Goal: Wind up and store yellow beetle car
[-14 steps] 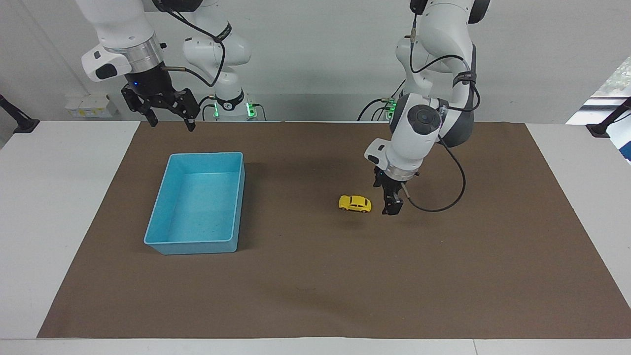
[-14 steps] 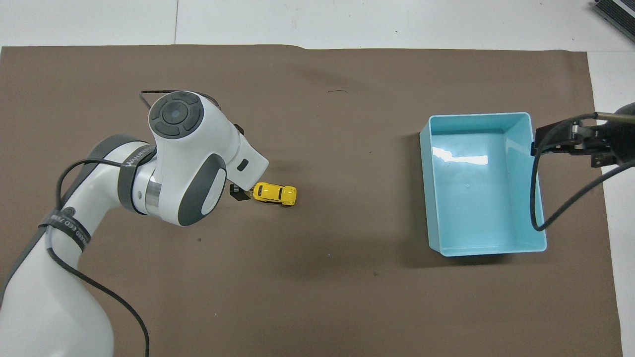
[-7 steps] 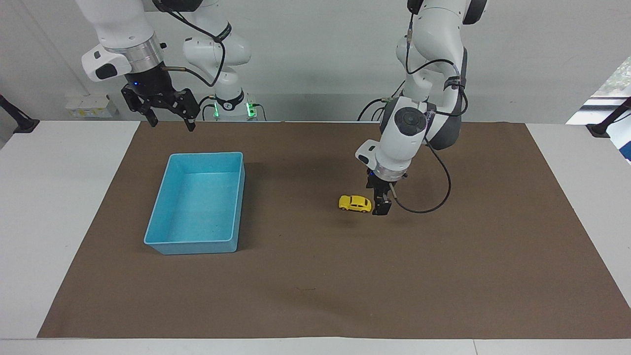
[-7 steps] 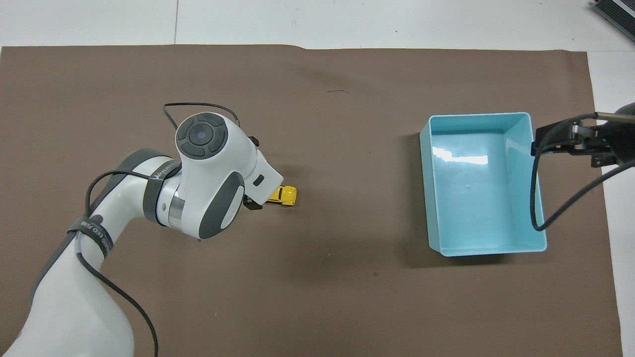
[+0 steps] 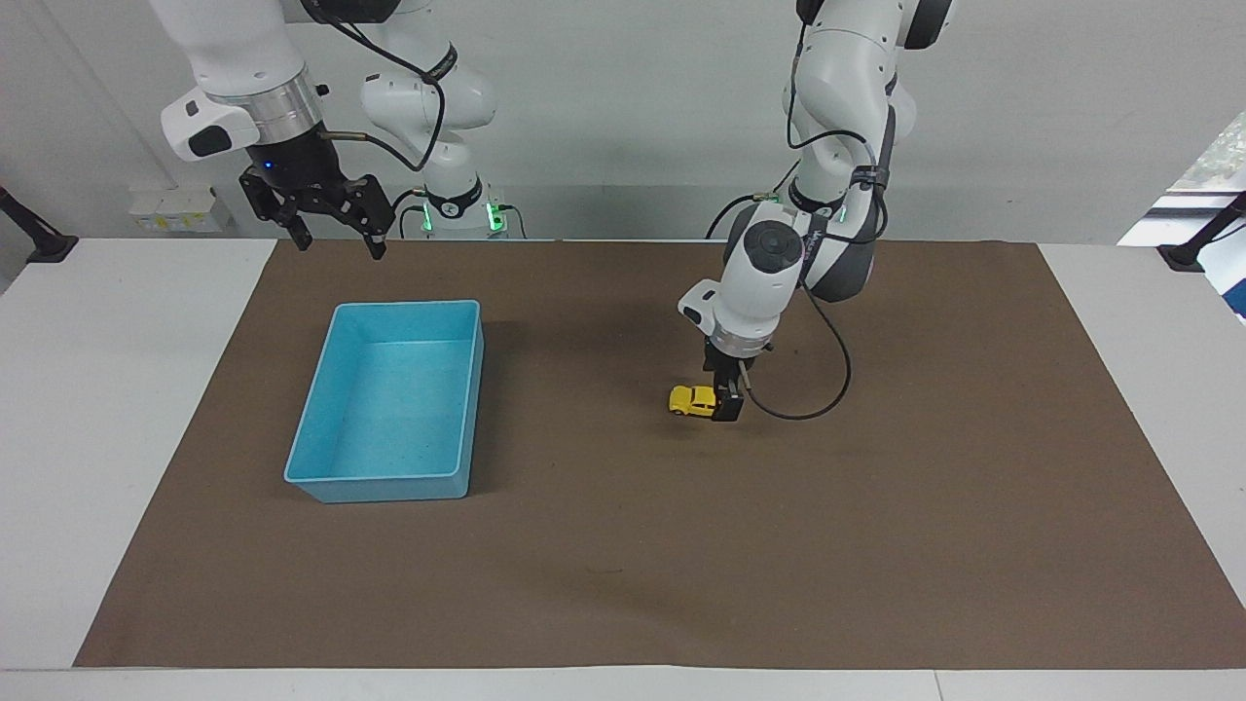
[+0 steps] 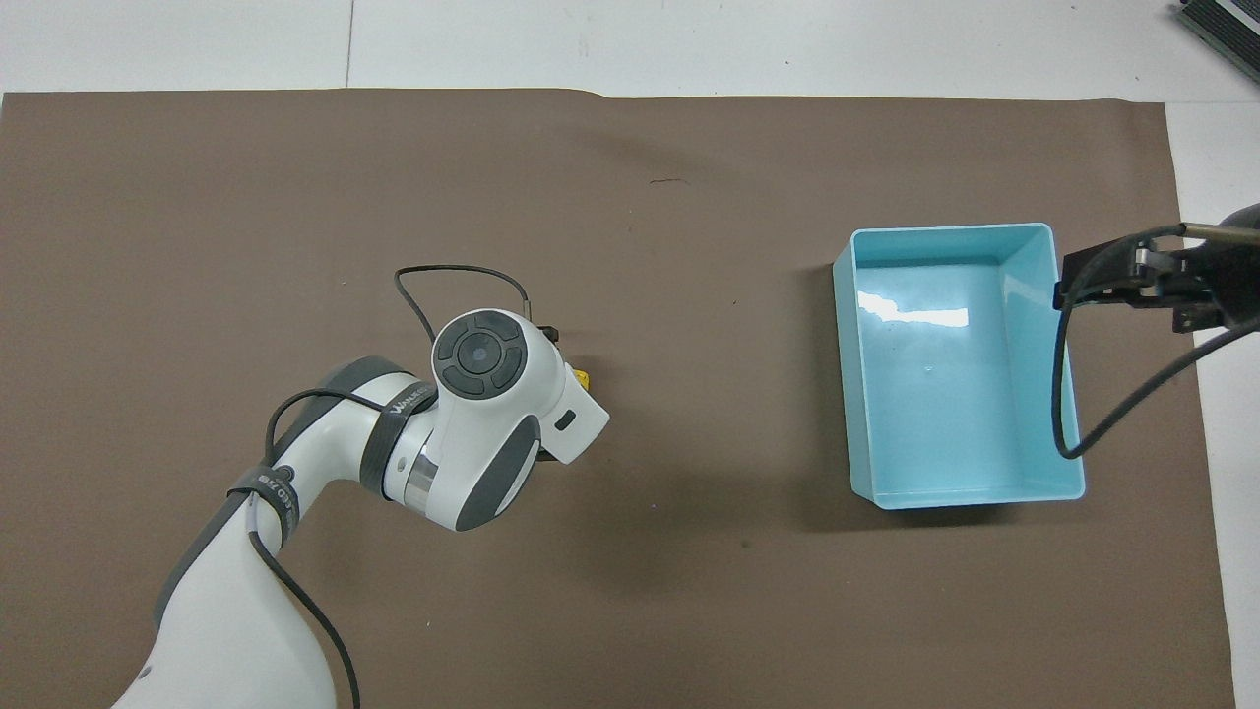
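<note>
Right under the left gripper point(image 5: 725, 406) sits the yellow beetle car point(image 5: 692, 400), a tiny bright yellow thing with a rounded bug-shaped body, standing on the brown mat point(image 5: 623, 545) about mid-table. From the facing camera the end of the car toward the left arm's side is covered by the gripper's black fingers, so only the other end sticks out. From overhead it's almost fully hidden under the left arm's wrist, just a sliver of yellow point(image 6: 583, 375) peeking out. The gripper is down at car level with its jaws spread wide, at the car's end; I honestly can't say if the fingers are touching it.

Further out, toward the right arm's end of the table, there's the blue tray point(image 5: 336, 477), well apart from the car. The right gripper point(image 5: 338, 240) hangs open in the air, up over the mat's edge by the tray, just waiting.
</note>
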